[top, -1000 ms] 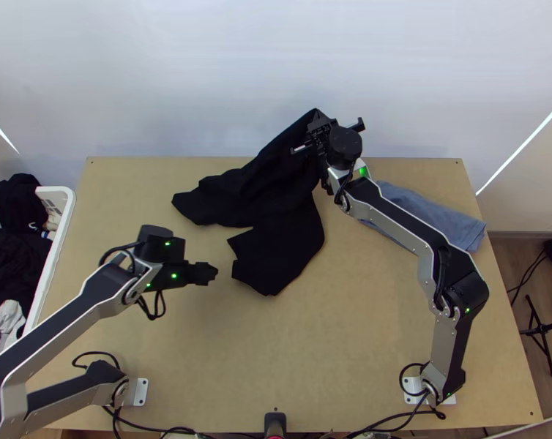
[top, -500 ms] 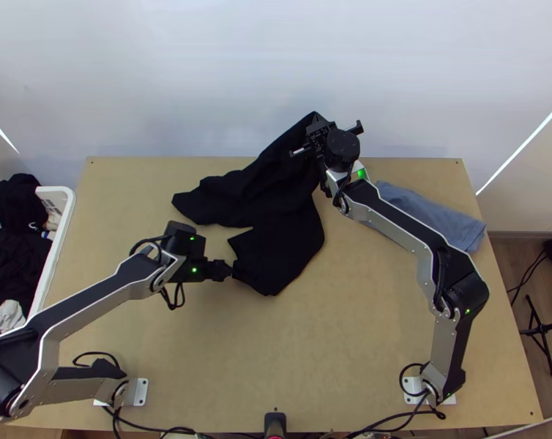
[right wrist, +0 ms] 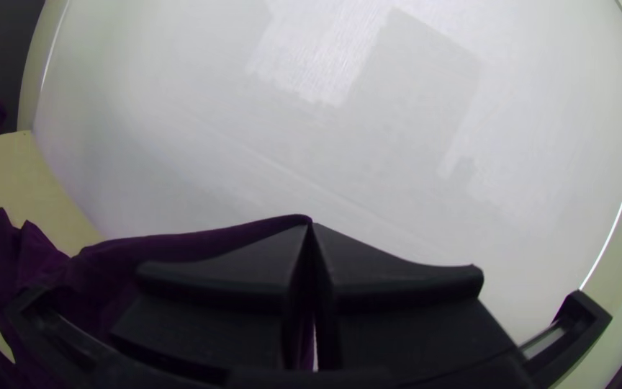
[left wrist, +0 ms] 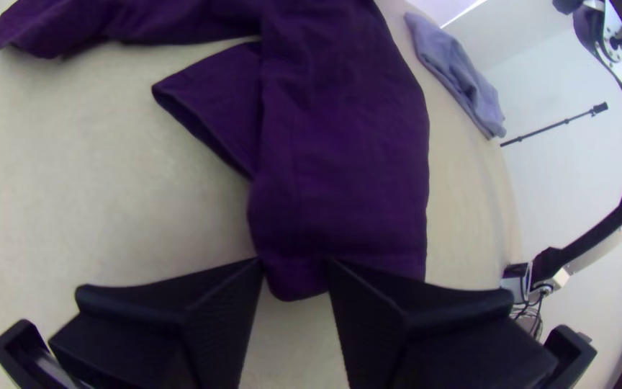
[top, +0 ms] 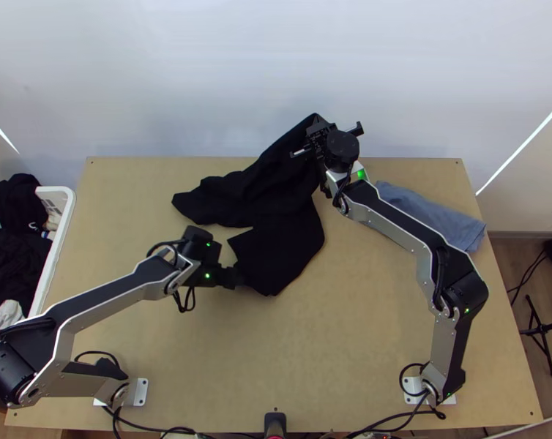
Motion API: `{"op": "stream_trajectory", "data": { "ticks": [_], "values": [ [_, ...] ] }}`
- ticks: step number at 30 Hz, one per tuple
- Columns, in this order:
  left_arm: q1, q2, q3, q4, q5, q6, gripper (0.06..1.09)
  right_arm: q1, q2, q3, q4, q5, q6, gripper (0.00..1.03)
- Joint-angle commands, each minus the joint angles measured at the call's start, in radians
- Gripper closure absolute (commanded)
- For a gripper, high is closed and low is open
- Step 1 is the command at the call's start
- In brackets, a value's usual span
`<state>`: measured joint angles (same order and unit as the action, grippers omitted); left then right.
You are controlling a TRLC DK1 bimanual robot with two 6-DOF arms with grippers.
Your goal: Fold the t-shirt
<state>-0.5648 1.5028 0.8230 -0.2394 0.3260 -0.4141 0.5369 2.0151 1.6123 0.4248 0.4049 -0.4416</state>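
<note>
One bench bears one black t-shirt, one blue cloth. Left pincer is spread; right pincer pinches the t-shirt.

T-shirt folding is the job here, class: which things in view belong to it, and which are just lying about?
For the job:
- black t-shirt
- right gripper, holding it
- left gripper, at its near end

Lying about:
- folded blue-grey cloth
- white basket of clothes

T-shirt on the table, between basket at left and another cloth at right
</note>
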Motion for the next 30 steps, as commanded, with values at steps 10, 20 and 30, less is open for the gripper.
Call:
{"op": "stream_trajectory", "data": {
  "ticks": [10,20,30],
  "values": [
    [0.298,-0.141,0.113,-0.032,0.001,0.041,1.05,-0.038,-0.122,-0.051,-0.044,0.06,-0.002,1.0],
    [0.675,-0.153,0.393,-0.159,0.004,0.116,1.05,-0.092,-0.168,0.031,-0.126,0.19,-0.002,1.0],
    [0.872,-0.145,0.599,-0.222,-0.024,0.101,1.05,-0.16,-0.253,0.181,-0.581,0.123,0.363,1.0]
  ]
}}
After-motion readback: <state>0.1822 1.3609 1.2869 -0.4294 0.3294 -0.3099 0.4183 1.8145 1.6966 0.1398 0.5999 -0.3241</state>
